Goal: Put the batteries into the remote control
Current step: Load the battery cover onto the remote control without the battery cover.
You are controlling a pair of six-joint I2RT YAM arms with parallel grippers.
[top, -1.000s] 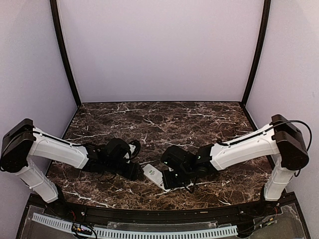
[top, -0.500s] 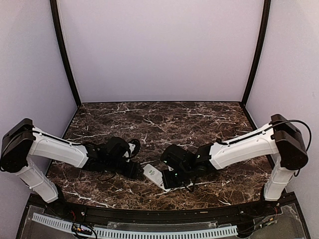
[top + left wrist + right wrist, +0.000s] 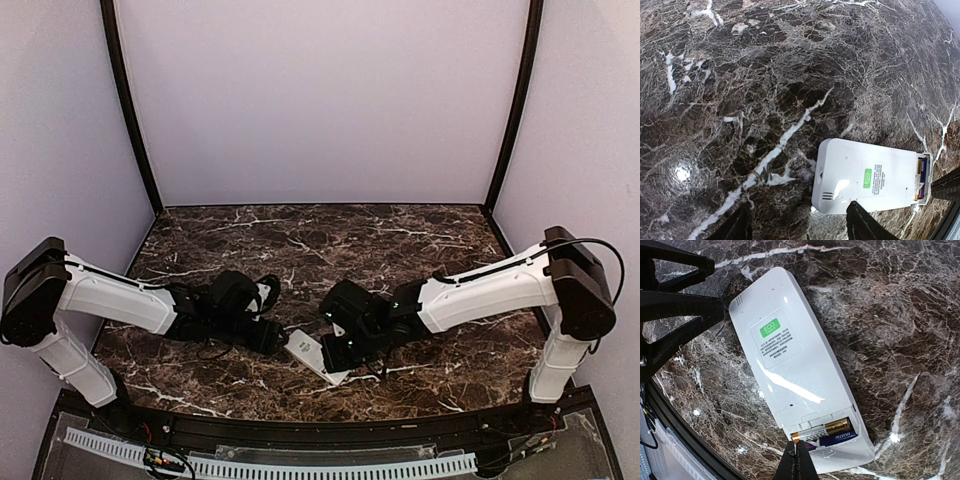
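Note:
The white remote control (image 3: pixel 306 352) lies back side up on the marble, with a green label. Its battery bay at one end is uncovered. Two batteries lie in it: a gold-and-white one (image 3: pixel 827 429) and a purple-blue one (image 3: pixel 840 439) beside it. They also show in the left wrist view (image 3: pixel 921 172). My right gripper (image 3: pixel 799 450) is shut, its tips touching the gold battery's orange end. My left gripper (image 3: pixel 800 227) is open at the remote's (image 3: pixel 860 175) other end, one finger (image 3: pixel 865 226) close against the remote's corner. It holds nothing.
The dark marble table (image 3: pixel 330 240) is walled by pale panels at the back and both sides. A black rail (image 3: pixel 300 432) runs along the near edge. My left gripper's black fingers (image 3: pixel 680 305) show at the upper left of the right wrist view.
My right gripper has shifted slightly left and back. The remote has turned a little. The left arm has barely moved.

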